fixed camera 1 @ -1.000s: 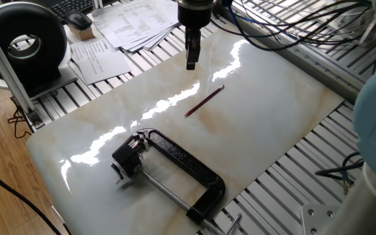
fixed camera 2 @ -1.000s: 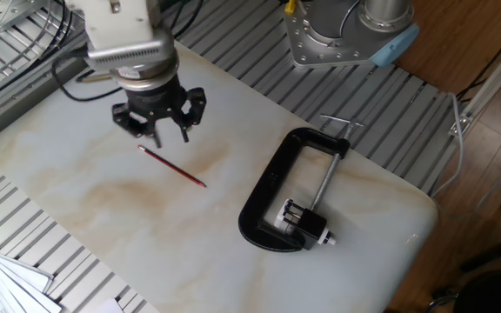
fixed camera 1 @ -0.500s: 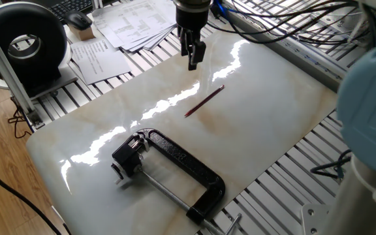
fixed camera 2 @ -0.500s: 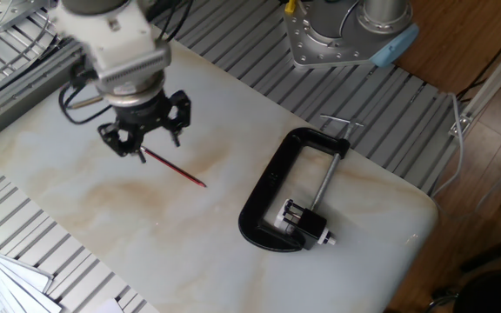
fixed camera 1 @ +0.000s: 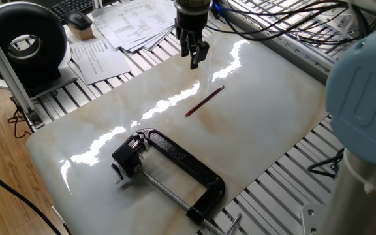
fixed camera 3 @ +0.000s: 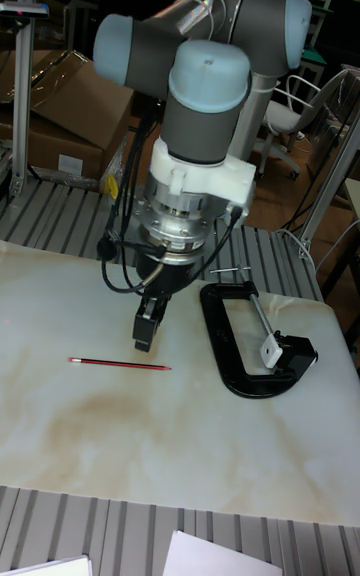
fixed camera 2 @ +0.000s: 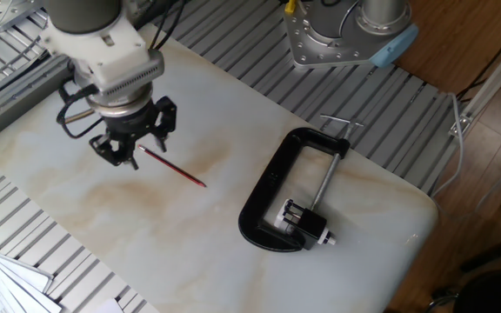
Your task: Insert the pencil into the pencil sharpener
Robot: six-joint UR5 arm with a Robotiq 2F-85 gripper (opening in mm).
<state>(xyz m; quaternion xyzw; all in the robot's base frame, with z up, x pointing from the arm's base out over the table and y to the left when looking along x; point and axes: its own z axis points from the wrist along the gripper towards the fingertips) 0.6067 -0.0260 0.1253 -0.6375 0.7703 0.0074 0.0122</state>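
Note:
The pencil (fixed camera 1: 205, 101) is thin and dark red and lies flat on the marble board, also seen as the pencil (fixed camera 2: 176, 169) and the pencil (fixed camera 3: 120, 364). My gripper (fixed camera 1: 194, 62) hangs above the board beside the pencil's middle, open and holding nothing; the gripper (fixed camera 2: 127, 156) stands near the pencil's middle, and the gripper (fixed camera 3: 144, 339) hovers a little above the pencil. The pencil sharpener (fixed camera 1: 128, 155), a small black block, sits at the jaw of a big black C-clamp (fixed camera 1: 183, 163); the pencil sharpener (fixed camera 2: 306, 223) and the pencil sharpener (fixed camera 3: 292, 349) stay well apart from the gripper.
Loose papers (fixed camera 1: 132, 23) and a black round device (fixed camera 1: 25, 42) lie beyond the board's far-left edge. Cables (fixed camera 1: 286, 23) run along the slotted metal table. The arm's base (fixed camera 2: 346, 30) stands behind the clamp (fixed camera 2: 266, 198).
The gripper has turned about its vertical axis and drifted slightly along the board, towards the pencil's far tip. Pencil, clamp and sharpener have not moved.

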